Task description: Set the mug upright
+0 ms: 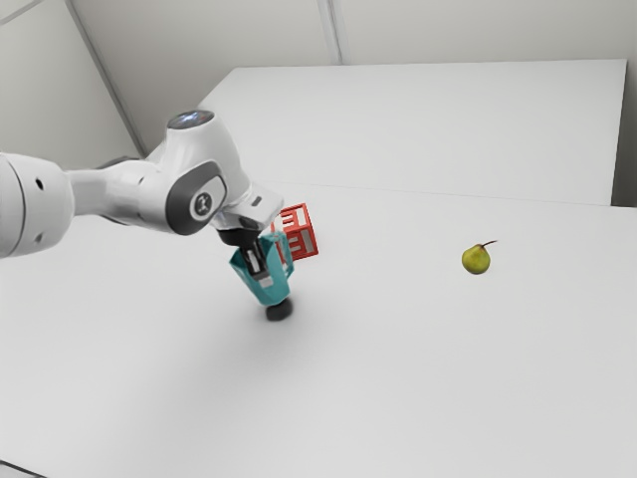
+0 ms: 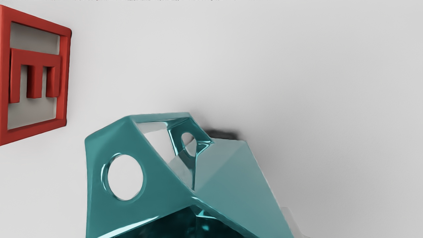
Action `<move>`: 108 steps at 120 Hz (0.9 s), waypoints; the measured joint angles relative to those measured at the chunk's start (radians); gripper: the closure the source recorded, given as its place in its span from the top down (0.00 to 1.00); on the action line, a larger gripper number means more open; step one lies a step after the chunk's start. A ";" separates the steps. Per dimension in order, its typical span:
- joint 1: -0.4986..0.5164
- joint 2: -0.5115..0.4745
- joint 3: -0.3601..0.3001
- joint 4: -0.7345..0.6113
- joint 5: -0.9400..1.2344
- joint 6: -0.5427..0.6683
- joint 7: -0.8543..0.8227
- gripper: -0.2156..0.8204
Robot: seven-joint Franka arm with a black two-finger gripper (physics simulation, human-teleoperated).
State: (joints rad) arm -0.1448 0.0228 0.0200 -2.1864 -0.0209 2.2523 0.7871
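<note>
Exterior view gives you a pear (image 1: 476, 261), well right of the mug (image 1: 269, 285); wrist view, a round hole in the mug's teal side. End effector (image 1: 261, 267) pinches the mug, tilted; contents undetermined. Red block (image 1: 300, 235) near it; table (image 1: 428, 378) extends pearward.

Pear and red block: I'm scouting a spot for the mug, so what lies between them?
Bare tabletop lies between the red block and the pear, in the exterior view.
</note>
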 joint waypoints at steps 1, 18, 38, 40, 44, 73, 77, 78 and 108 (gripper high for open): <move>-0.001 0.000 -0.001 -0.003 0.004 0.004 -0.003 0.03; -0.010 -0.005 -0.018 -0.053 0.054 0.059 -0.056 0.03; -0.014 -0.015 -0.026 -0.094 0.081 0.108 -0.108 0.03; -0.014 -0.015 -0.027 -0.095 0.083 0.111 -0.113 0.03; -0.014 -0.014 -0.028 -0.097 0.087 0.117 -0.122 0.03; -0.009 -0.010 -0.033 -0.099 0.094 0.140 -0.171 0.11; -0.007 -0.010 -0.033 -0.099 0.093 0.142 -0.176 0.13; -0.007 -0.010 -0.034 -0.099 0.093 0.142 -0.177 0.14; 0.017 -0.010 -0.034 -0.099 0.092 0.146 -0.205 0.33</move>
State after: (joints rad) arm -0.1282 0.0131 -0.0138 -2.2851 0.0716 2.3987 0.5820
